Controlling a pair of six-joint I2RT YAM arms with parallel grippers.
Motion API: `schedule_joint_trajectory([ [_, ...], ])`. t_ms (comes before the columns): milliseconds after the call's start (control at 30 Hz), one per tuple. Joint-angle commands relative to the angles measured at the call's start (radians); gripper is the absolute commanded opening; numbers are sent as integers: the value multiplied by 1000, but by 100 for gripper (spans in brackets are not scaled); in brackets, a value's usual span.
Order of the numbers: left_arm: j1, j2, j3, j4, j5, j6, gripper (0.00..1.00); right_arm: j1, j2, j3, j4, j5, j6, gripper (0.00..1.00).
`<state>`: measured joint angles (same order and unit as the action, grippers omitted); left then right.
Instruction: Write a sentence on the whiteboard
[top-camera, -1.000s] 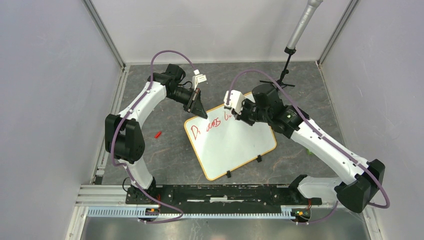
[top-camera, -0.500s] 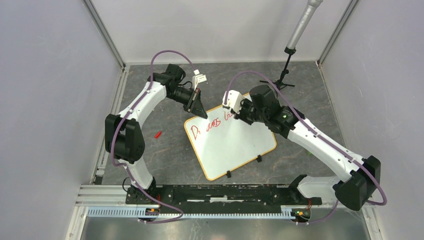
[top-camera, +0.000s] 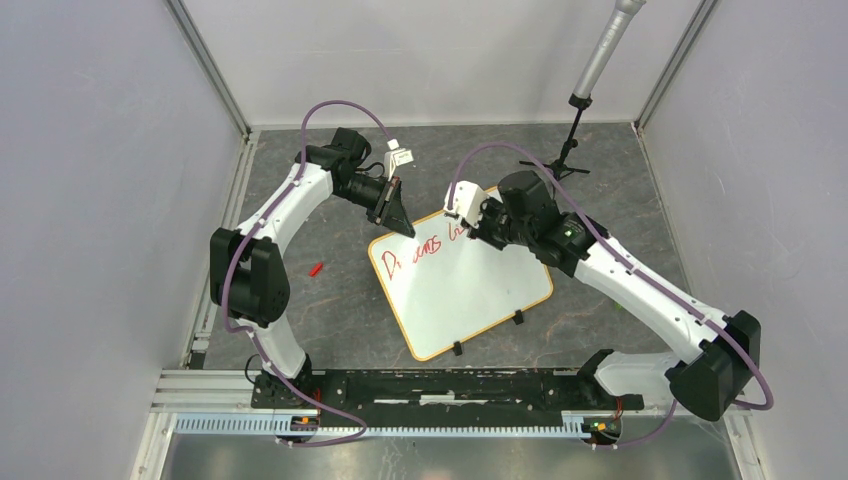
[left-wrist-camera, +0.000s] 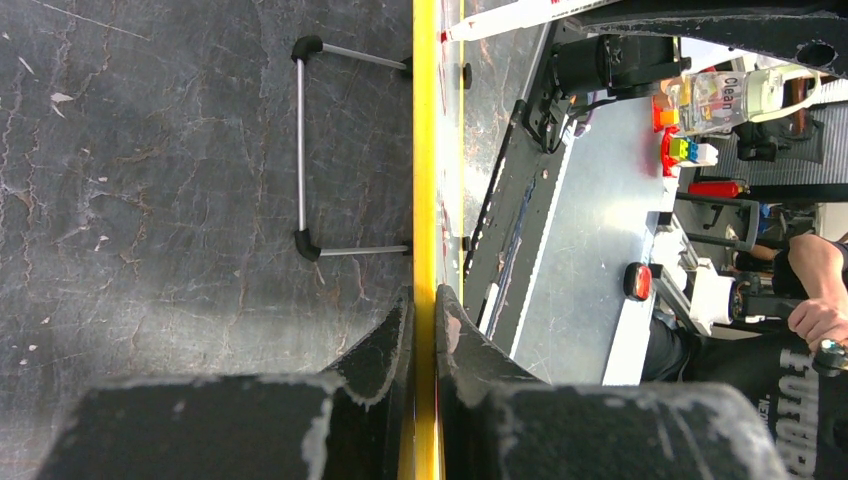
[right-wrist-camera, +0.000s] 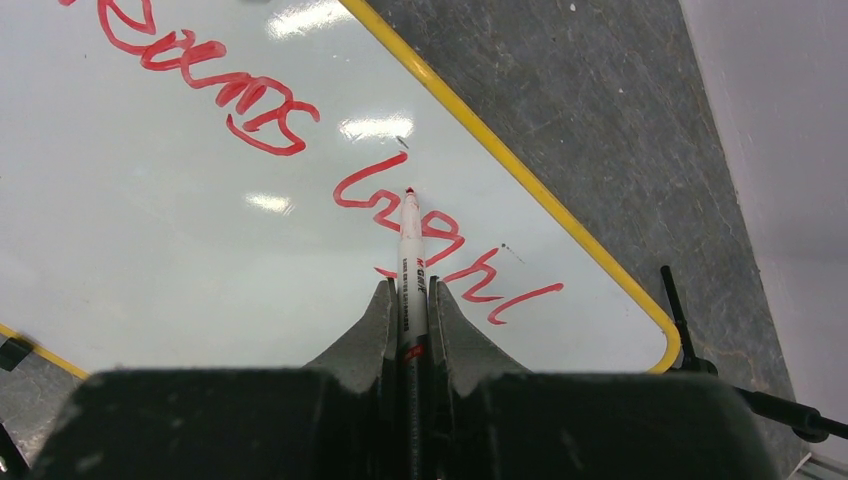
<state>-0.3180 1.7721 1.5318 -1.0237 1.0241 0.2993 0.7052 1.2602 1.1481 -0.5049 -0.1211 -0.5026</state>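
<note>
- The whiteboard (top-camera: 460, 290) is propped up mid-frame on the table (top-camera: 330, 310); the left hand (left-wrist-camera: 424, 300) is pinching its yellow rim.
- The right hand (right-wrist-camera: 407, 290) grips a red marker (right-wrist-camera: 411, 235), its tip on the second word.
- The sentence (right-wrist-camera: 255, 100) looks partway done: one word and most of another, with the lower board bare.

Whiteboard (top-camera: 470, 290): one, flat white rectangle with rounded corners and a thin yellow rim. Two small black clips sit on its near right edge. It is propped up at a slant on the dark grey tabletop (top-camera: 330, 310), about mid-way across, turned diagonally so one corner points to the far side.

Sentence (top-camera: 425, 247): thin red handwriting, slanted, running along the board's far left edge. The first word reads roughly "Dreams". Next to it is a second word in looser strokes, roughly "ligh", near the far corner. The writing is one line only, and the near half of the board is plain white.
</note>
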Motion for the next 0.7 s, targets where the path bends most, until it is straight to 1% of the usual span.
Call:
schedule_joint_trajectory([
  [0, -38, 20, -13, -24, -45, 65, 2, -6, -36, 35, -12, 31, -13, 0],
  [167, -38, 21, -12, -25, -45, 64, 2, -29, -62, 59, -33, 21, -8, 0],
  [367, -38, 23, -8, -24, -44, 62, 3, -93, -64, 38, -31, 24, -26, 0],
  [667, -38, 23, -9, -24, -45, 63, 3, -108, -43, 37, -12, 52, -40, 0],
])
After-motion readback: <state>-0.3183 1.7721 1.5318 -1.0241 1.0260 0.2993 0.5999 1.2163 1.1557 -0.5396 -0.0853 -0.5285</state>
